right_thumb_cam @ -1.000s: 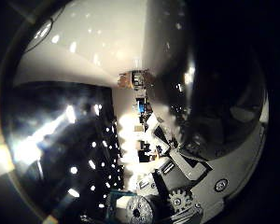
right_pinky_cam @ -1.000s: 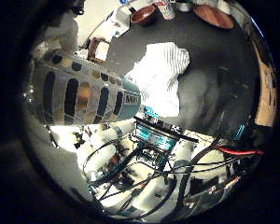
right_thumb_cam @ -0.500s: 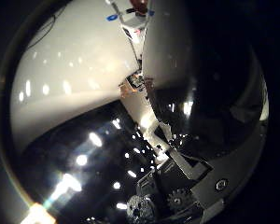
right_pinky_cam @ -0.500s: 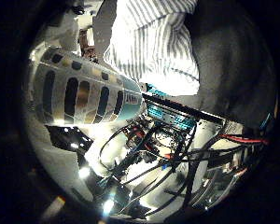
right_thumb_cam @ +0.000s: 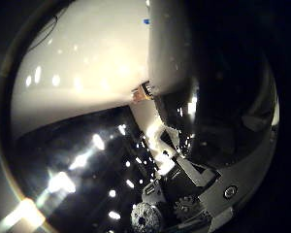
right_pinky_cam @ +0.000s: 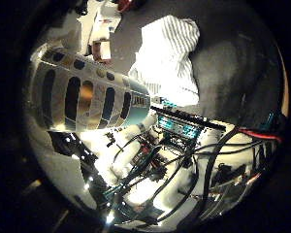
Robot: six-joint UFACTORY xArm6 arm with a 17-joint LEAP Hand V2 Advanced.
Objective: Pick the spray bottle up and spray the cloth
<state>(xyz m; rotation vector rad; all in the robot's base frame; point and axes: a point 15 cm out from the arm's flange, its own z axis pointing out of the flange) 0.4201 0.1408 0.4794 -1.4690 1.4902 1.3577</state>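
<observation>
— Dark table (right_pinky_cam: 233, 73) fills the far part of the little-finger view, with the cloth (right_pinky_cam: 169, 58) lying crumpled on it, white with thin stripes.

— And the bottle (right_pinky_cam: 87, 102)?

— Right up against the palm and large in the frame, beside the cloth as the picture shows it, a silvery body with dark oval patches. White parts of the hand (right_pinky_cam: 150, 160) lie snug against it, so I judge the fingers are wrapped round the bottle, holding it off the table.

— So the step is the spraying. How would you do it well?

— Turn the nozzle at the middle of the cloth, hold the bottle steady and near it, and squeeze the trigger without loosening the hold on the body. Aim off and the spray lands on bare table.

— Can you see the nozzle?

— No. The bottle's head and trigger are out of sight, so I can't tell which way it points. Some small things sit on the table beyond the cloth, too tiny to name.

— The thumb-side view?

— Little help. A pale curved surface (right_thumb_cam: 87, 73) takes the frame's bright half, and I can't say what it is. Dark shine with light spots takes most of the rest, with the hand's geared parts at the edge. No cloth shows there.
</observation>
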